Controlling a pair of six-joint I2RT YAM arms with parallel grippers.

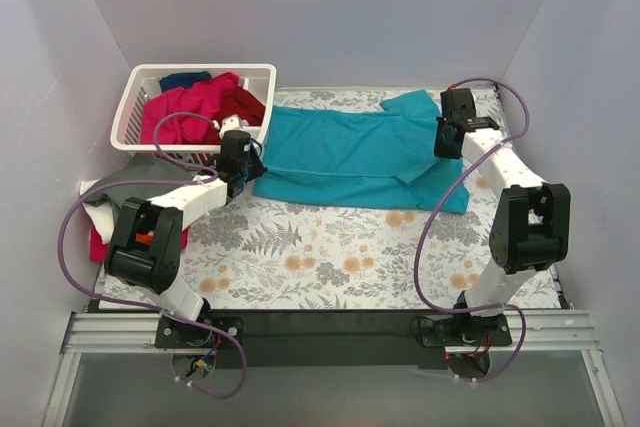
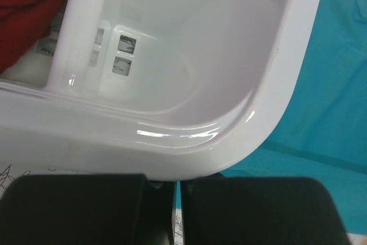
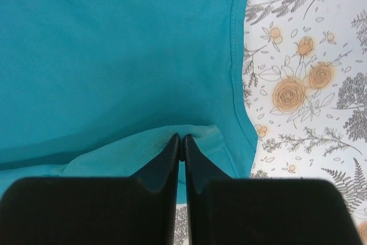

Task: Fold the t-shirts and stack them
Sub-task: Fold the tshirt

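Note:
A teal t-shirt [image 1: 350, 152] lies spread across the far half of the floral table, with a fold along its right part. My right gripper [image 1: 445, 139] is over its right end. In the right wrist view it [image 3: 180, 139] is shut on a raised pinch of the teal cloth [image 3: 114, 55]. My left gripper [image 1: 243, 162] is at the shirt's left edge, against the basket's near corner. In the left wrist view its fingers [image 2: 176, 185] are close together with a teal sliver between them, the tips hidden under the basket rim. Teal cloth [image 2: 332, 84] lies to the right.
A white lattice basket [image 1: 200, 71] stands at the back left, holding magenta [image 1: 190, 107], dark red [image 1: 245, 105] and navy [image 1: 185, 79] shirts. Its rim [image 2: 275, 84] fills the left wrist view. Grey [image 1: 130, 182], white and red cloths lie stacked at the left table edge.

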